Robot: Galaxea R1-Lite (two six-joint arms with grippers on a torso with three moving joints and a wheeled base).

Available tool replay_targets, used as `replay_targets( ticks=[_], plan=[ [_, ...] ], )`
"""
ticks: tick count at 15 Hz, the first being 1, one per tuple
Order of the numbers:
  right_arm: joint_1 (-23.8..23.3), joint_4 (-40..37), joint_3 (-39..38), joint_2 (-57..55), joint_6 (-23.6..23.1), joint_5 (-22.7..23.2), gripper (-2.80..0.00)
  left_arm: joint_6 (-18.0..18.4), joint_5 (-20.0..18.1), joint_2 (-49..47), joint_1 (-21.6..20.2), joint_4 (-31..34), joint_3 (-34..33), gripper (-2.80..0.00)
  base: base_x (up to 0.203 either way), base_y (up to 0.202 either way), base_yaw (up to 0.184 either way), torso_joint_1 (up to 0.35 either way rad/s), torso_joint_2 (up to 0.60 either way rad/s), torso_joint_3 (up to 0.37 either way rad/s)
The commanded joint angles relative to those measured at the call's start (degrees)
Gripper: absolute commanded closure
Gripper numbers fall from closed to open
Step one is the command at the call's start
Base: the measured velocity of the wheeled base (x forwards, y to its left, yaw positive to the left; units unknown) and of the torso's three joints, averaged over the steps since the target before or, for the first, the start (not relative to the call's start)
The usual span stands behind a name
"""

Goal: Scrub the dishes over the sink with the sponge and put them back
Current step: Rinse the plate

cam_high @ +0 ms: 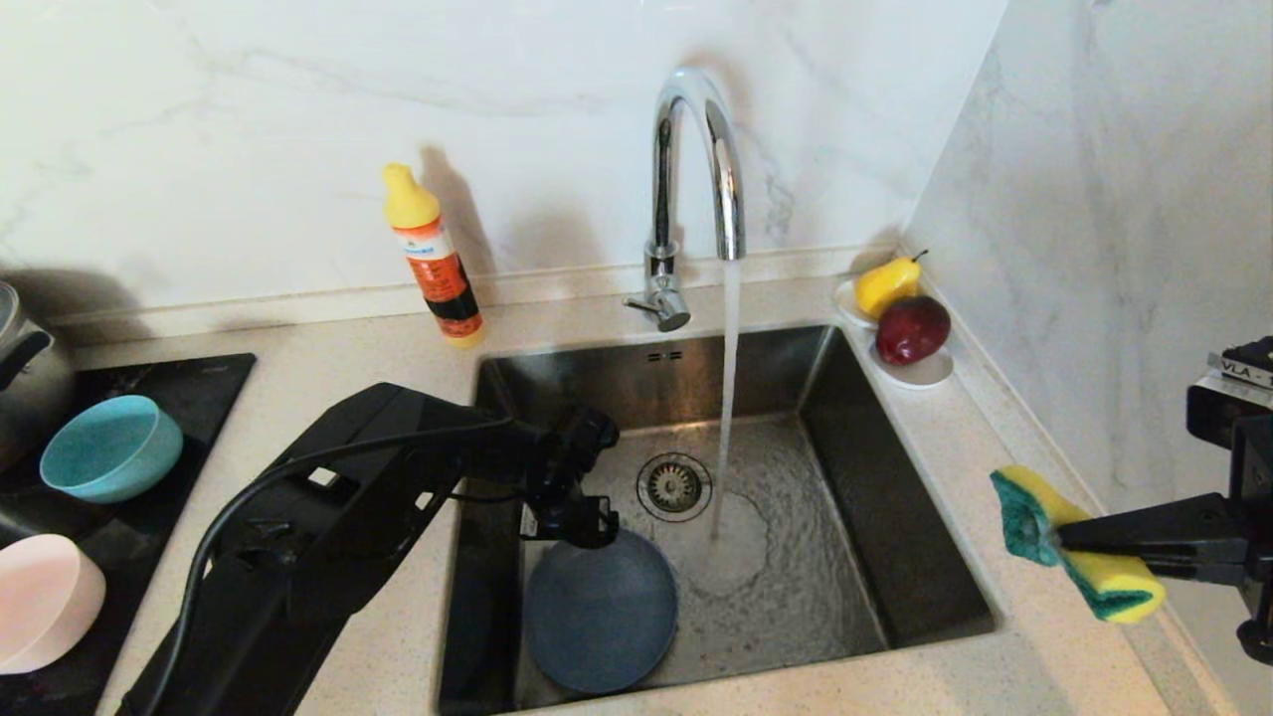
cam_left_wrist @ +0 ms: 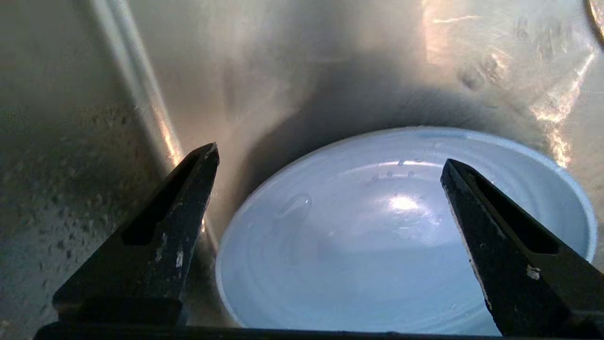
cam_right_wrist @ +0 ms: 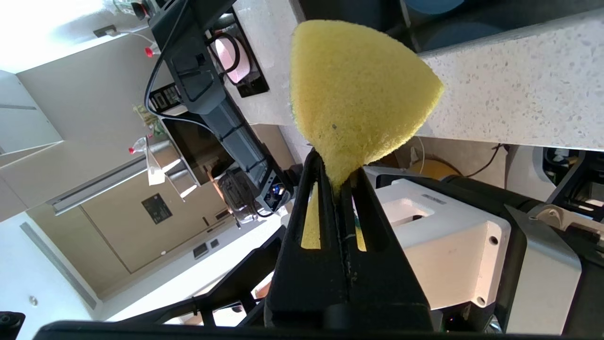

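**Left jaws spread over one plate in the sink; right gripper pinches the sponge off to the side**

The left gripper reaches down into the sink, its two black fingers spread wide with nothing between them, poised just above the far rim of the one slate-blue plate. That plate lies flat on the basin floor at about 7 o'clock from the round drain (a film of water glints on it in the left wrist view). One stream of water falls from the curved chrome tap and lands just to the right of the drain, at roughly 1 o'clock from the plate.

The right gripper hangs over the counter edge at 3 o'clock from the sink, its fingers clamped on the narrow middle of the one sponge, yellow foam with a green side.

Two more dishes sit on the dark mat at 9 o'clock from the sink: one teal bowl and, nearer the robot, one pale pink bowl.

Behind the sink stands one orange bottle with a yellow cap, at 11 o'clock. At 1 o'clock two white saucers carry one fruit each, one yellow pear and one dark red apple.
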State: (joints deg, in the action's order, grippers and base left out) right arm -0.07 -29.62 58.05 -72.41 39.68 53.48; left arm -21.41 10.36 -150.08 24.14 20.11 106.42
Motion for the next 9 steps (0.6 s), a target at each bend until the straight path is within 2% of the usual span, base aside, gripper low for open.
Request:
replay_targets(
  ticks=[1,4,9],
  plan=[
    [0.0,-0.2,-0.1,-0.2,0.2,0.6,0.0,0.2,0.1,-0.9,0.1,1.2,1.8,-2.8,0.0,0.0,0.0,0.0,0.0,0.0],
    [-0.2,-0.2,0.0,-0.1,0.1,0.9,0.0,0.9,0.2,-2.2,0.1,3.8,4.1,-2.8,0.0,0.0,0.0,0.0,0.0,0.0],
    [-0.8,-0.2,0.0,0.3,0.1,0.9,0.0,1.8,1.0,-2.9,0.1,3.5,4.1,-2.8,0.0,0.0,0.0,0.0,0.0,0.0]
  ],
)
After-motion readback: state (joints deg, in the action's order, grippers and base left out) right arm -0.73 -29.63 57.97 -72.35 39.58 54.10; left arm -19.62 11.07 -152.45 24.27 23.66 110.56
